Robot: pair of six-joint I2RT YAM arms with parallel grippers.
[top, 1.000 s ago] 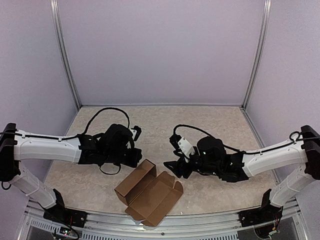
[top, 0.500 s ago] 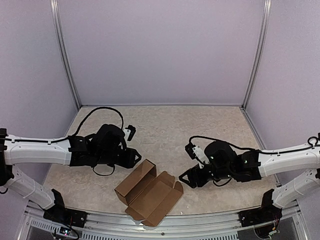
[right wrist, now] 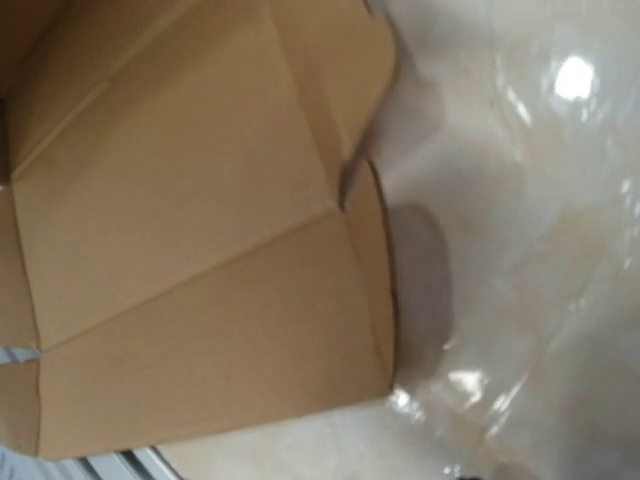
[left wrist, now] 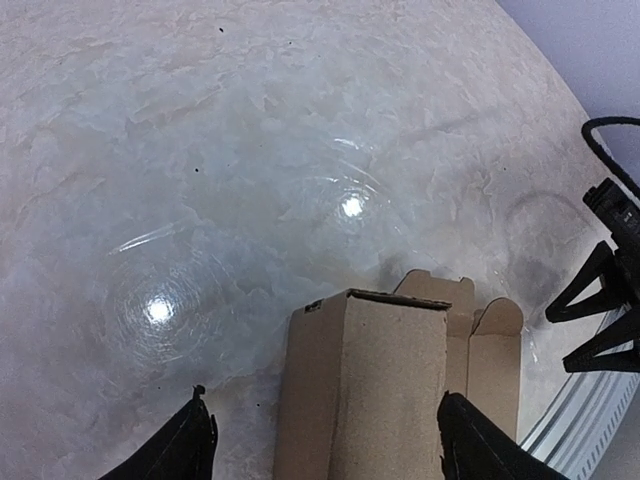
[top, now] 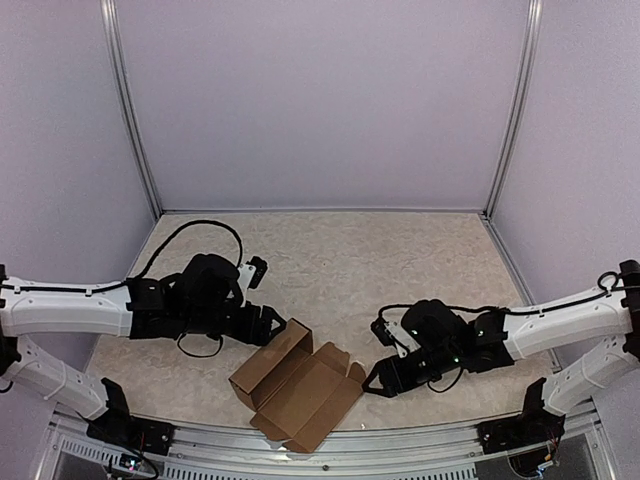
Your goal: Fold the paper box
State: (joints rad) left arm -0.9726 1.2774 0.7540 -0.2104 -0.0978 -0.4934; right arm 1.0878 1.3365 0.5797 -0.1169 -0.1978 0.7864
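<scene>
Left gripper [top: 270, 322] spread wide, clamping nothing; my fingertips [left wrist: 195, 445] stand either side of the paper box [top: 297, 385] without touching it. My left arm lies low across the table [top: 330, 250], wrist aimed at the box's upright panel. Right arm also low, right gripper [top: 376, 380] just beside the box's right flap; those fingers are about half open. Box sits partly unfolded near the table's front edge, between both hands.

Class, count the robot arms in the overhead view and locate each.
2. The white-and-black left arm reaches in from the left edge, the white-and-black right arm from the right edge; the plain brown cardboard box lies between them.
</scene>
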